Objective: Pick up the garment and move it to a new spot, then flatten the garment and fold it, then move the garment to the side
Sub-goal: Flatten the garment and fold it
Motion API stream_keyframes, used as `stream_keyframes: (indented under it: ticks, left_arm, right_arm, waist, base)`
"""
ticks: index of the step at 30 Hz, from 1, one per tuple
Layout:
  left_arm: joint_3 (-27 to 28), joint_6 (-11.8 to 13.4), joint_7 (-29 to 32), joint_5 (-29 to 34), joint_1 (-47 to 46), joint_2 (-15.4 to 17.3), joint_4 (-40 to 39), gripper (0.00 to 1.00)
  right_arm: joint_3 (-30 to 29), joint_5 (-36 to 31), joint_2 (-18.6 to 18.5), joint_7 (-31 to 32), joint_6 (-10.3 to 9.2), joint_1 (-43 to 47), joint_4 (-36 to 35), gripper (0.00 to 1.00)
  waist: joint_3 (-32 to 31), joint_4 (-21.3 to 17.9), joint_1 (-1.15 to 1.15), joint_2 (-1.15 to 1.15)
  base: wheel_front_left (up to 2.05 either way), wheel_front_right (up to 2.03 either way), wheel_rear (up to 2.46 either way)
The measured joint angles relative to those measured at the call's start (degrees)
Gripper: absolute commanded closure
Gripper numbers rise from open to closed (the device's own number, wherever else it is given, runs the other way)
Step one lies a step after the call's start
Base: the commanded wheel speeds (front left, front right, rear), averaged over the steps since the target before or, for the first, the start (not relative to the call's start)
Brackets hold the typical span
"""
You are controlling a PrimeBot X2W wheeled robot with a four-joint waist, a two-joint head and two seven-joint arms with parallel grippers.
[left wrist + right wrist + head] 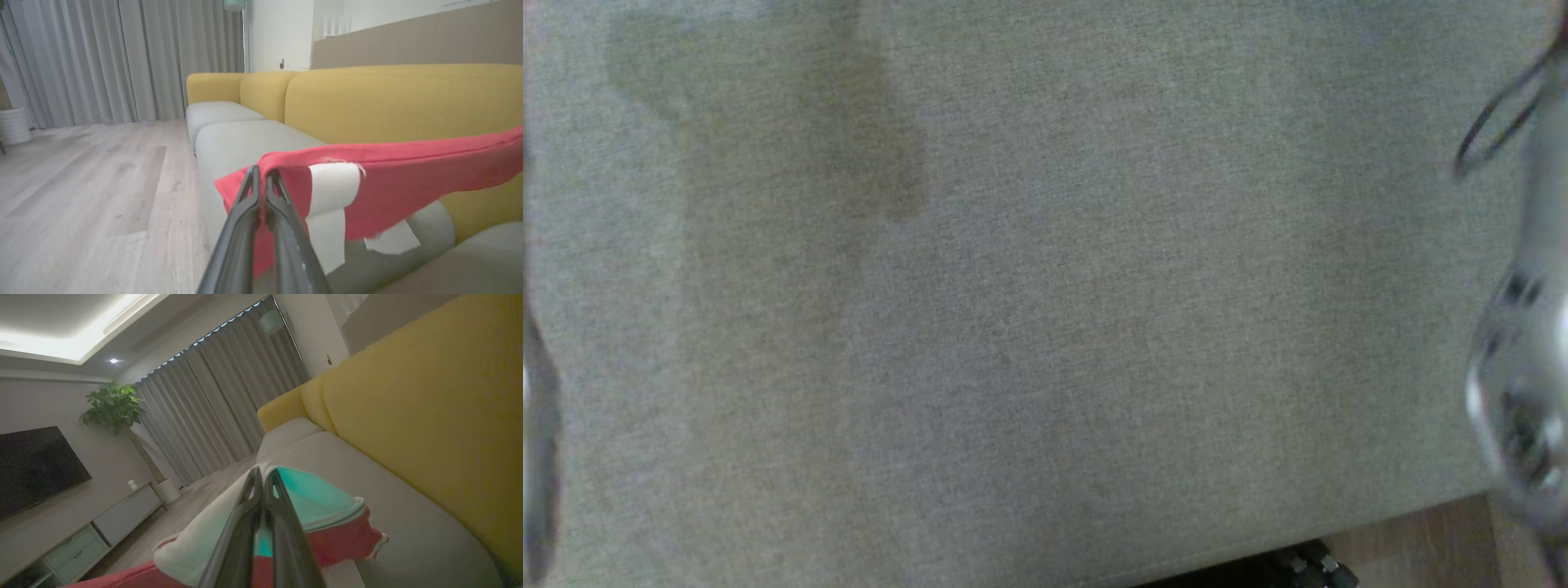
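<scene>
In the left wrist view we see our left gripper (263, 176), low in the centre of the frame. Its jaws are pressed together on the edge of the red fabric garment with white patches (408, 175), which stretches to the right edge in front of the grey upholstered sofa seat (245, 143). In the right wrist view our right gripper (263, 477), bottom centre, is clamped on the same garment (318, 498), here teal, white and red, beside the yellow padded backrest (429, 416).
</scene>
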Motion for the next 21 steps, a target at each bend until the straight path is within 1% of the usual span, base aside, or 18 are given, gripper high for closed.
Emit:
stream_keyframes:
  ticks: [3, 7, 8, 12, 15, 21]
  left_arm:
    - [-1.7, 0.0, -2.1, -1.5, 8.4, 0.3, -2.3, 1.0]
    - [-2.4, -0.4, -3.9, -3.8, 20.6, 1.2, -6.9, 1.0]
    - [-2.4, -0.4, -3.9, -3.8, 20.6, 1.2, -6.9, 1.0]
    - [-3.5, 0.2, -4.6, -5.3, 34.7, 1.6, -11.2, 1.0]
    - [-4.3, 1.7, -4.7, -5.9, 43.6, 1.8, -15.4, 1.0]
    - [-4.6, 5.1, -4.5, -7.5, 56.5, 2.3, -24.8, 1.0]
  right_arm:
    - [1.2, 1.1, 0.0, -0.7, 0.0, 10.3, -2.9, 1.0]
    - [2.7, 1.2, 0.0, -0.8, 0.0, 23.4, -7.9, 1.0]
    - [2.7, 1.2, 0.0, -0.8, 0.0, 23.4, -7.9, 1.0]
    - [4.0, 2.3, 0.1, -0.1, 0.0, 35.9, -13.8, 1.0]
    - [3.9, 2.2, 0.2, 0.7, 0.0, 43.7, -18.3, 1.0]
    - [2.2, 2.5, 0.4, 2.8, 0.0, 58.8, -26.7, 1.0]
  waist:
    - [-1.0, 0.4, 0.0, 0.0]
    - [-2.9, 0.7, -0.01, 0.0]
    - [-2.9, 0.7, -0.01, 0.0]
    - [-5.6, 0.9, -0.02, 0.0]
    - [-7.8, 1.2, -0.02, 0.0]
    - [-13.0, 2.0, -0.02, 0.01]
  base:
    - [0.0, 0.0, 0.0]
    - [0.0, 0.0, 0.0]
    - [0.0, 0.0, 0.0]
    - [0.0, 0.0, 0.0]
    - [0.0, 0.0, 0.0]
    - [0.0, 0.0, 0.0]
